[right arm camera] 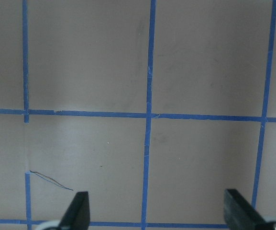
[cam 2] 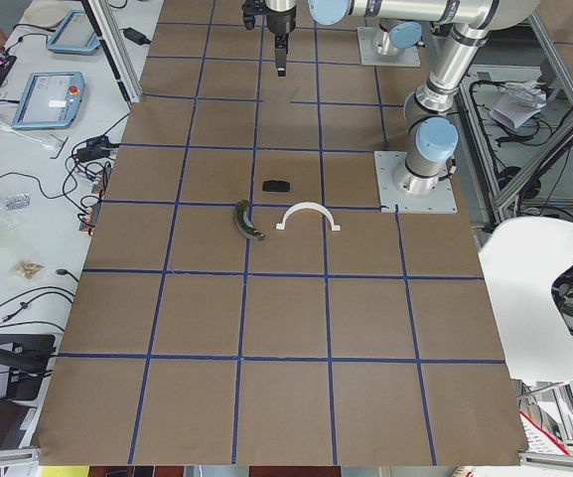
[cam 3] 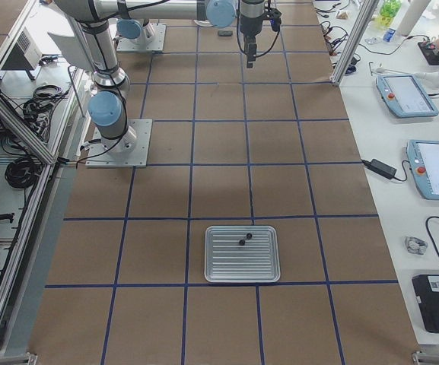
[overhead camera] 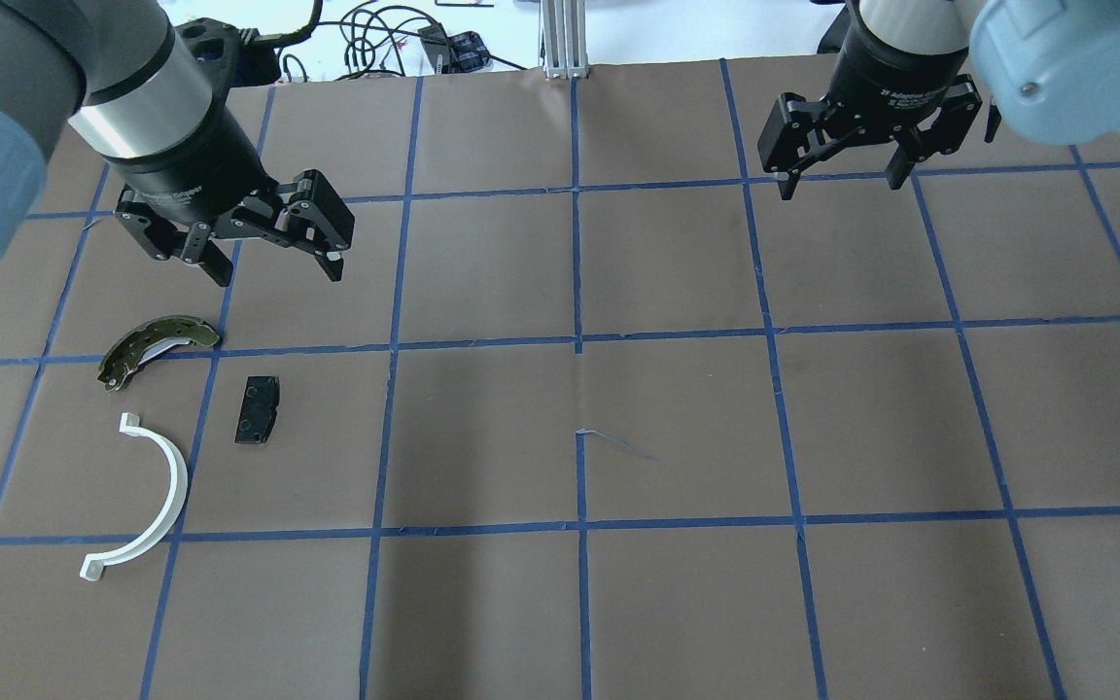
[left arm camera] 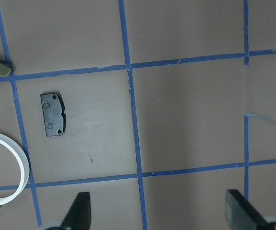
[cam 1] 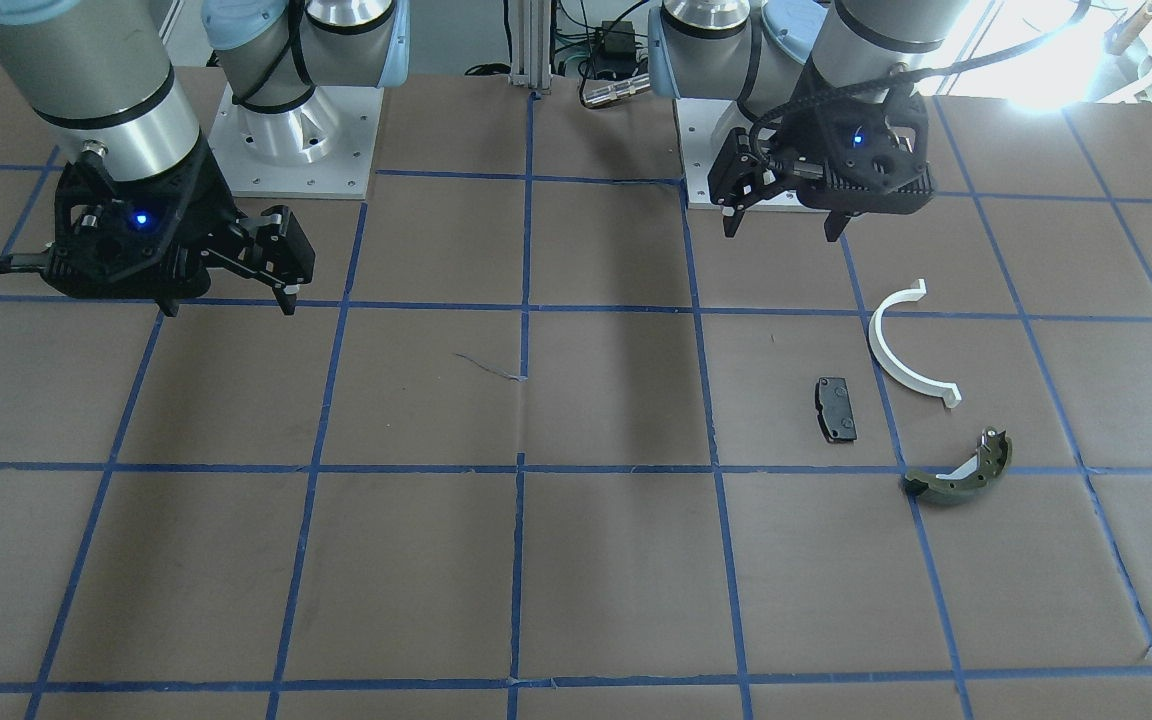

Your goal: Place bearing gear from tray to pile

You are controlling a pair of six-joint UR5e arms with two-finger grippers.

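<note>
Claws hang open and empty: left claw (overhead camera: 278, 275), right claw (overhead camera: 840, 185). Gear (cam 3: 241, 242) sits on the tray (cam 3: 227, 270), six o'clock in the right-end view, well apart from the pile (overhead camera: 257, 409); right claw should straddle it squarely.

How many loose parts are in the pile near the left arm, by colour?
Black: 1, plate
White: 1, half-ring
Olive-green: 1, curved shoe
Total: 3
</note>
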